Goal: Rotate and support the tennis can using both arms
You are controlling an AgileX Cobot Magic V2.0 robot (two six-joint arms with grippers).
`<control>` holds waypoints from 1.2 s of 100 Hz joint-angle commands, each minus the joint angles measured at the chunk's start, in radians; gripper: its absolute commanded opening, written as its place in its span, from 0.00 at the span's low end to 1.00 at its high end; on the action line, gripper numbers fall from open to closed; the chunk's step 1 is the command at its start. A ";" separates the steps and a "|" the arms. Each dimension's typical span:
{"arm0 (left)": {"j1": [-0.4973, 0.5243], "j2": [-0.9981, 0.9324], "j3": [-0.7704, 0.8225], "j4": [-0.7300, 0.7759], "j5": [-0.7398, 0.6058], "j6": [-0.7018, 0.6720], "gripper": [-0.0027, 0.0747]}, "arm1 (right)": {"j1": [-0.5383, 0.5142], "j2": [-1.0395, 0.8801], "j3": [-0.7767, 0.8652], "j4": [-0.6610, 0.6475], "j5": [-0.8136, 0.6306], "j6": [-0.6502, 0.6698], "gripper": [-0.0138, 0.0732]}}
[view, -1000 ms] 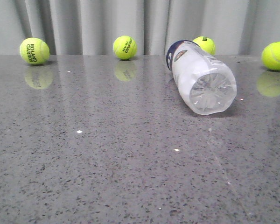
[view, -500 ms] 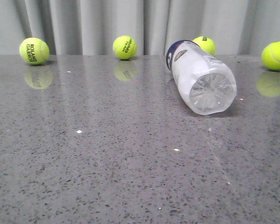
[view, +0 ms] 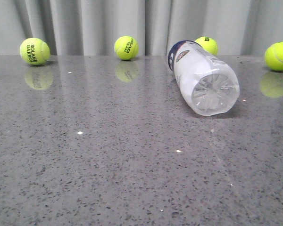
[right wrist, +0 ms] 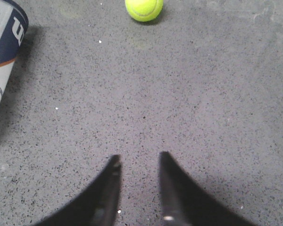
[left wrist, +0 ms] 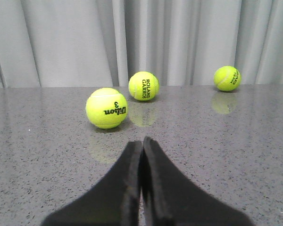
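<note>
The tennis can (view: 200, 75) lies on its side on the grey table at the right of the front view, its ribbed translucent bottom turned toward the camera and its navy-banded end pointing back. A corner of the tennis can (right wrist: 2, 52) shows at the edge of the right wrist view, well away from my right gripper (right wrist: 139, 157), which is open over bare table. My left gripper (left wrist: 142, 140) is shut with nothing between its fingers. It points at a Wilson tennis ball (left wrist: 106, 108). Neither gripper appears in the front view.
Tennis balls line the far edge by the grey curtain in the front view: one at the left (view: 34, 51), one in the middle (view: 126, 47), one behind the can (view: 207, 44), one at the right (view: 278, 56). Another ball (right wrist: 144, 9) lies beyond my right gripper.
</note>
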 commanded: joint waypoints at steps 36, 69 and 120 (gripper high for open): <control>-0.001 -0.034 0.045 -0.006 -0.077 -0.009 0.01 | -0.002 0.026 -0.035 0.001 -0.043 -0.006 0.86; -0.001 -0.034 0.045 -0.006 -0.077 -0.009 0.01 | 0.000 0.214 -0.230 0.134 0.127 -0.081 0.86; -0.001 -0.034 0.045 -0.006 -0.077 -0.009 0.01 | 0.206 0.677 -0.654 0.203 0.259 -0.042 0.86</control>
